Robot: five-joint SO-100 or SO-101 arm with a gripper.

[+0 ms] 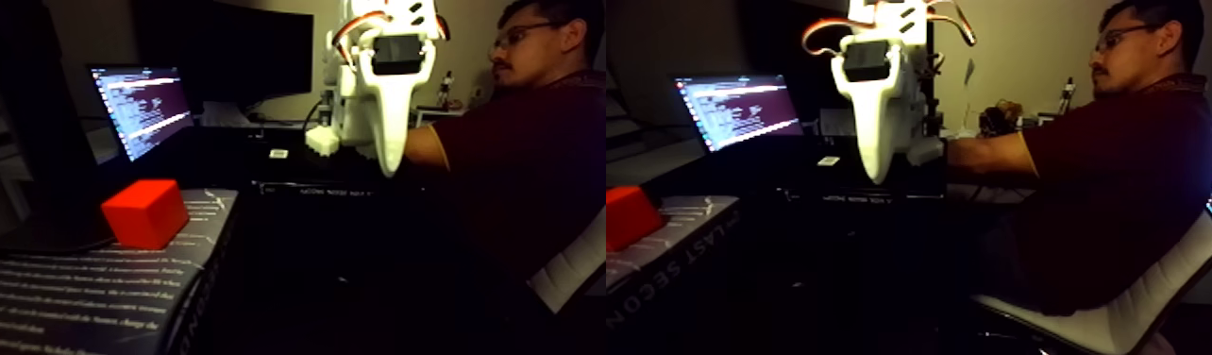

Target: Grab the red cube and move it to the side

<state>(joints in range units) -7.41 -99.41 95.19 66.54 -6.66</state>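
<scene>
The picture holds two nearly equal halves side by side. In the left half the red cube rests on a dark book with white print. In the right half the cube is cut off by that half's left edge. My white gripper hangs point-down from the top, well above and to the right of the cube and apart from it. One long white finger shows clearly, and the other jaw is hard to make out. I see nothing held in it.
A person in a dark shirt sits at the right on a white chair, one arm stretched toward the desk behind my gripper. A lit laptop and a dark monitor stand at the back. The room is dim.
</scene>
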